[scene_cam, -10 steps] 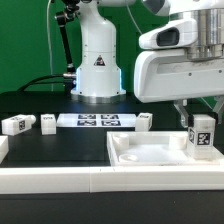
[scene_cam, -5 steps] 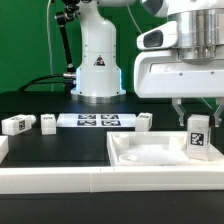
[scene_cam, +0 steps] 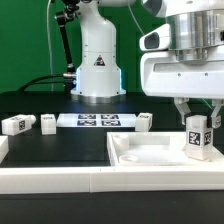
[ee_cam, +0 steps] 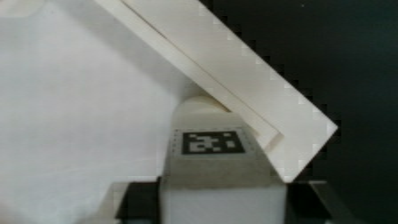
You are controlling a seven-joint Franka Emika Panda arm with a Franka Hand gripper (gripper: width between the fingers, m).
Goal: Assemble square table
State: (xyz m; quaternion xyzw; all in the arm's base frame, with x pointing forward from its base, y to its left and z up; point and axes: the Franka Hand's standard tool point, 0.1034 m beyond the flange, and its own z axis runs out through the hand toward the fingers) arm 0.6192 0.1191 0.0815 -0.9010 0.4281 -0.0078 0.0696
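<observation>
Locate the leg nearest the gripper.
In the exterior view it is on the right: the leg stands upright in the gripper, at the right end of the square tabletop.

Arm overhead, wrist vertical. Gripper (scene_cam: pixel 198 113) points straight down, fingers (ee_cam: pixel 139 205) clamped on a leg (scene_cam: pixel 198 138) between them.

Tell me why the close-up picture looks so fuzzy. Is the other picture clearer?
Wrist view: soft all over, the tag on the table leg is smeared, and the white tabletop is washed out with hardly any shading. Exterior view: clearer, the marker board tags look crisp, and there is a bluish glow at the robot base.
</observation>
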